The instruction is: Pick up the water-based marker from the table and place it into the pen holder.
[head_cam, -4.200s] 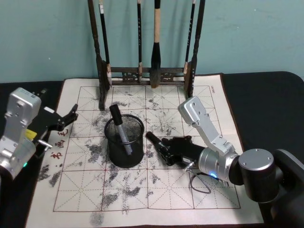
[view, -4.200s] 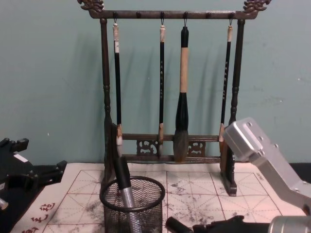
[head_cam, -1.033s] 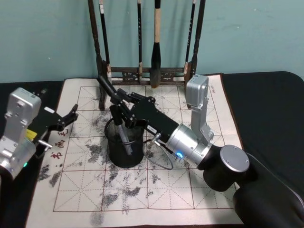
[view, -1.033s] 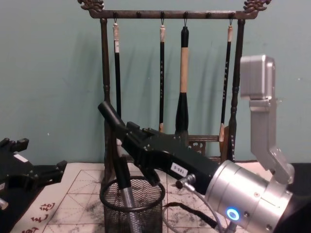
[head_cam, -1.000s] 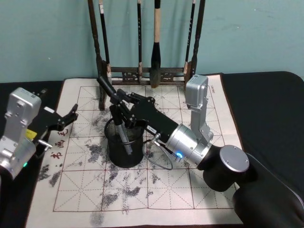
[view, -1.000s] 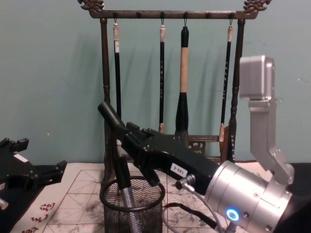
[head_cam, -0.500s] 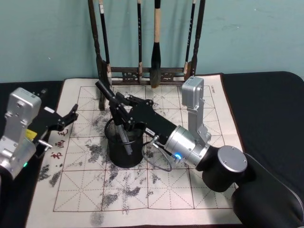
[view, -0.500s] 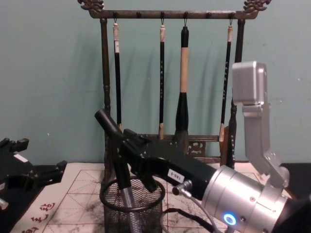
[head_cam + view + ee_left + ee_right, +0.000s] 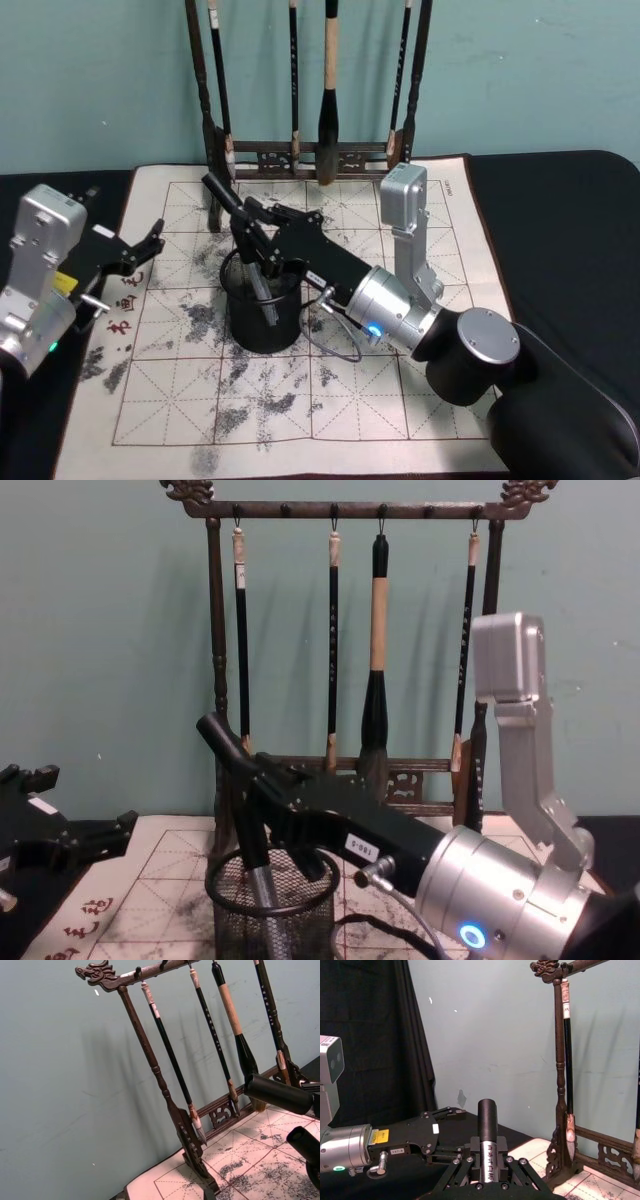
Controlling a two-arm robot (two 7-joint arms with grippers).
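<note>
My right gripper point(image 9: 250, 232) clenches the marker point(image 9: 222, 197), tilted above the pen holder point(image 9: 262, 318); my left gripper point(image 9: 148, 243) rests released.

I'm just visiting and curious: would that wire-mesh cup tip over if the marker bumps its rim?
Possibly. The pen holder is open mesh, so probably light, and taller than wide. The marker in the right gripper is tilted over its rim; a sideways nudge might slide or rock it on the mat.

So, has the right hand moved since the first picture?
Yes. The right hand was low on the felt mat, right of the round black wire-mesh pen holder; now it is above the holder's rim, gripping the black-capped silver marker.
</note>
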